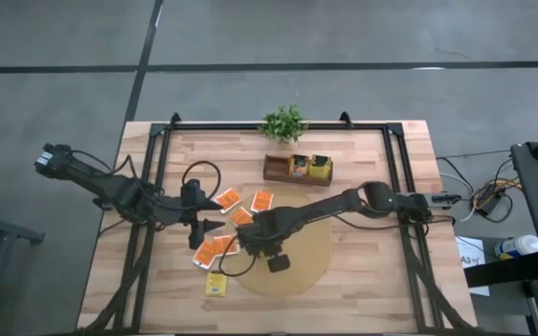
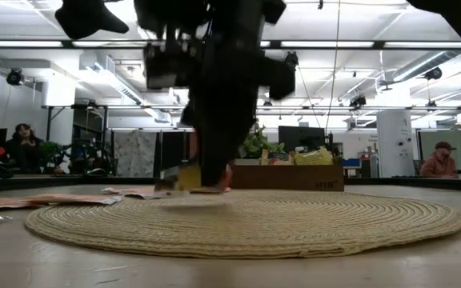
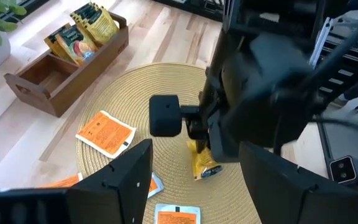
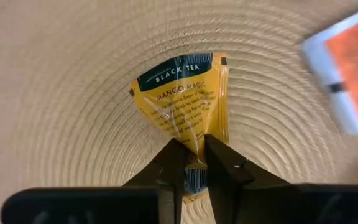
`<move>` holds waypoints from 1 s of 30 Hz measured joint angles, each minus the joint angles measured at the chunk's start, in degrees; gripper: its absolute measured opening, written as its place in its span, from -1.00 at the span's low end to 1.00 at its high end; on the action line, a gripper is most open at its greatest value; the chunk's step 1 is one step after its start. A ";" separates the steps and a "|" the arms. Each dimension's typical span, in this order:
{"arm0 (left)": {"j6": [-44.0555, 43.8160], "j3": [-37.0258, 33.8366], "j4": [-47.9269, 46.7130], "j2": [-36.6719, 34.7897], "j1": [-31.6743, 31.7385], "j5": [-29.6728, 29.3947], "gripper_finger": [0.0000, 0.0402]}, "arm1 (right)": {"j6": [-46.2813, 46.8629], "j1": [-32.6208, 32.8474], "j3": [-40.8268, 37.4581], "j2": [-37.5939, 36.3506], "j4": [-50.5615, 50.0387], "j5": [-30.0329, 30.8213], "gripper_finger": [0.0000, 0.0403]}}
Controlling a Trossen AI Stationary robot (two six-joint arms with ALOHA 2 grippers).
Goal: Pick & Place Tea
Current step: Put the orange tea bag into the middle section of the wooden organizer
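Note:
A yellow tea packet (image 4: 182, 99) hangs bent just above the round woven mat (image 1: 306, 266), and my right gripper (image 4: 191, 163) is shut on it from above. In the high view the right gripper (image 1: 255, 245) hides this packet. Several orange tea packets (image 1: 229, 199) lie flat on the table and on the mat's left edge. Another yellow packet (image 1: 216, 285) lies near the front. My left gripper (image 3: 197, 186) hangs open to the left of the mat (image 1: 208, 229), holding nothing. My right gripper pinches the yellow packet between its two fingers at one end (image 4: 194, 146), opposite the dark "Black Tea" band (image 4: 179, 65). The fingers point down from above. The packet hangs creased below them, with its lower end (image 3: 209, 171) just above the mat's surface.
A wooden box (image 1: 278, 173) holding more tea packets stands behind the mat, with a small green plant (image 1: 284, 123) at the far edge. A black frame (image 1: 157, 187) runs along the table's sides. People sit in the room beyond the table.

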 joint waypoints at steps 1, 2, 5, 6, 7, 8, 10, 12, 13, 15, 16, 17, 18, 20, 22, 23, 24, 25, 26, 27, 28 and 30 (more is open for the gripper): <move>0.25 0.20 0.02 0.01 0.01 -0.01 0.16 | 0.06 -0.08 0.00 -0.78 -0.47 -0.02 -0.77; 0.61 0.45 0.00 0.02 0.01 -0.01 0.16 | 0.17 -0.16 0.00 -1.72 -1.28 0.00 -0.76; 1.96 1.65 0.00 0.02 0.01 0.09 0.16 | 1.32 -0.47 0.01 -4.63 -4.04 -0.02 -0.76; 2.44 2.19 0.03 0.03 0.01 0.29 0.16 | 2.02 -0.56 0.02 -5.65 -5.08 -0.09 -0.76; 3.14 2.82 0.03 0.13 0.01 0.46 0.16 | 2.73 -0.69 0.00 -6.94 -5.98 -0.40 -0.77; 4.19 3.45 0.10 0.22 0.01 0.59 0.16 | 3.47 -0.90 0.00 -8.34 -6.86 -1.09 -0.77; 7.55 4.87 0.07 0.78 -0.01 1.29 0.16 | 5.03 -1.31 0.02 -11.44 -7.90 -3.00 -0.78; 12.37 6.36 -0.01 1.59 -0.12 2.42 0.16 | 6.70 -1.89 0.02 -14.71 -8.40 -5.23 -0.78; 14.92 7.22 0.04 2.15 -0.19 3.13 0.16 | 7.58 -2.20 0.02 -16.38 -8.40 -6.38 -0.78; 20.18 8.84 0.05 3.36 -0.25 4.26 0.16 | 9.56 -2.85 0.02 -19.61 -8.36 -7.93 -0.78; 22.63 9.73 0.01 4.08 -0.25 4.96 0.16 | 10.64 -3.22 0.02 -21.31 -8.41 -8.41 -0.78; 24.97 10.68 0.00 4.80 -0.28 5.20 0.16 | 11.85 -3.60 0.02 -22.91 -8.39 -8.57 -0.78; 27.34 11.75 -0.06 5.69 -0.30 5.28 0.16 | 13.06 -3.97 0.07 -24.62 -8.35 -8.61 -0.78; 31.81 14.39 -0.06 7.65 -0.30 5.33 0.16 | 15.36 -4.70 0.10 -27.57 -8.23 -8.59 -0.78; 36.52 17.35 0.07 9.89 -0.30 4.50 0.16 | 17.55 -5.43 0.11 -30.28 -7.92 -8.55 -0.78; 38.95 18.76 0.05 11.05 -0.29 3.17 0.16 | 18.45 -5.76 0.11 -31.29 -7.66 -8.55 -0.78; 41.40 20.17 0.05 12.17 -0.29 1.87 0.16 | 19.05 -5.94 0.11 -32.26 -7.07 -8.54 -0.78; 43.69 21.50 0.04 13.31 -0.27 0.66 0.16 | 19.53 -6.03 0.11 -33.01 -6.70 -8.56 -0.78; 45.94 22.72 0.03 14.43 -0.27 -0.47 0.16 | 19.76 -6.14 0.13 -33.62 -6.65 -8.57 -0.78; 47.66 23.84 0.05 15.44 -0.27 -1.48 0.16 | 19.75 -6.19 0.11 -34.20 -6.65 -8.57 -0.78; 49.05 24.81 0.05 16.37 -0.27 -2.47 0.16 | 19.76 -6.19 0.13 -34.52 -6.63 -8.57 -0.78; 51.21 26.64 -0.02 18.20 -0.23 -4.20 0.16 | 19.76 -6.19 0.11 -34.94 -6.58 -8.59 -0.78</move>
